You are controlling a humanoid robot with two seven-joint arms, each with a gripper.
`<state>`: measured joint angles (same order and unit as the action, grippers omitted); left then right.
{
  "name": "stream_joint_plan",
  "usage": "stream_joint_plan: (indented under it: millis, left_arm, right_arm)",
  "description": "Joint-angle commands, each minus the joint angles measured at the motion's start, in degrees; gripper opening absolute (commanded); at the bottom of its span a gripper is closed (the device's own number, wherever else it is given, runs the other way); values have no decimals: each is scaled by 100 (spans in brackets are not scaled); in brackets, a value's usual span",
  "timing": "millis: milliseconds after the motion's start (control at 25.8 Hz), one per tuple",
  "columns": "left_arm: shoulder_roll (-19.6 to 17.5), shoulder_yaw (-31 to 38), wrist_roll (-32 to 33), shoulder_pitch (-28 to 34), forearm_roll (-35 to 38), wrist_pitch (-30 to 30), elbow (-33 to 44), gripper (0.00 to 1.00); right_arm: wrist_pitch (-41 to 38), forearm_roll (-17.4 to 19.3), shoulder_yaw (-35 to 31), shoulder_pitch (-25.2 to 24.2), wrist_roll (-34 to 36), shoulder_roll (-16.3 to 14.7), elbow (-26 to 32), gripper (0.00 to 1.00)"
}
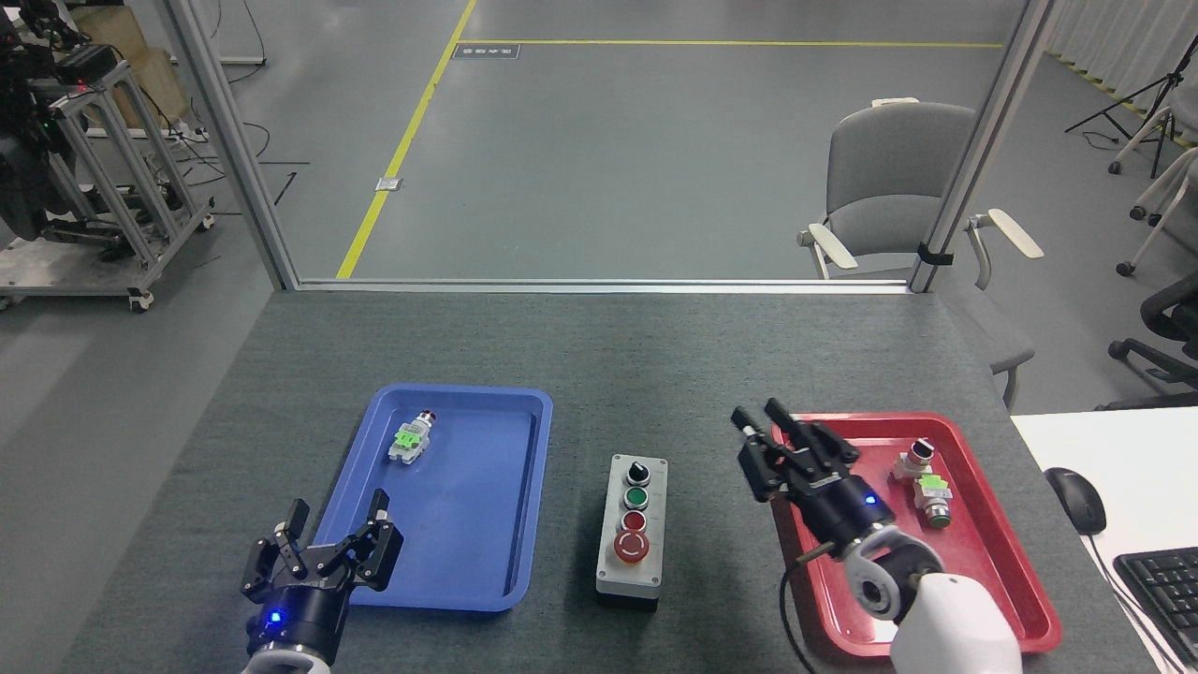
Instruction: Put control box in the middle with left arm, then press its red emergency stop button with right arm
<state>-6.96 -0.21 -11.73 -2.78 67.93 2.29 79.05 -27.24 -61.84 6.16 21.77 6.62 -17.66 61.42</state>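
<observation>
Control box (631,529): upright on the bare grey surface (599,374), between blue tray (524,510) and red tray (992,580), touching neither. Red emergency stop button (631,547): nearest me, uncovered. My right gripper (763,440): raised over the red tray's left edge, fingers close together, empty. My left gripper (332,538): fingers spread, empty, at the blue tray's near-left corner.
</observation>
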Motion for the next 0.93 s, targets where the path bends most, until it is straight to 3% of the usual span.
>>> stream_joint_plan:
  millis: [0, 233, 466, 698, 892]
  left_arm:
    - [46, 293, -40, 59, 63, 70, 110, 100]
    - [468, 654, 135, 85, 722, 185, 66, 100]
    - [477, 689, 751, 76, 731, 211, 75, 100]
    - [485, 689, 689, 76, 740, 237, 84, 100]
    - [468, 662, 109, 208, 740, 299, 181, 100]
  right_arm:
    - [61, -30, -765, -146, 15, -176, 19, 99]
    - [167, -188, -1354, -471, 156, -176, 19, 99]
    - [228, -373, -1521, -832, 156, -159, 186, 99]
    - [483, -382, -1548, -928, 156, -159, 257, 99]
    - [457, -382, -1548, -928, 191, -185, 257, 100]
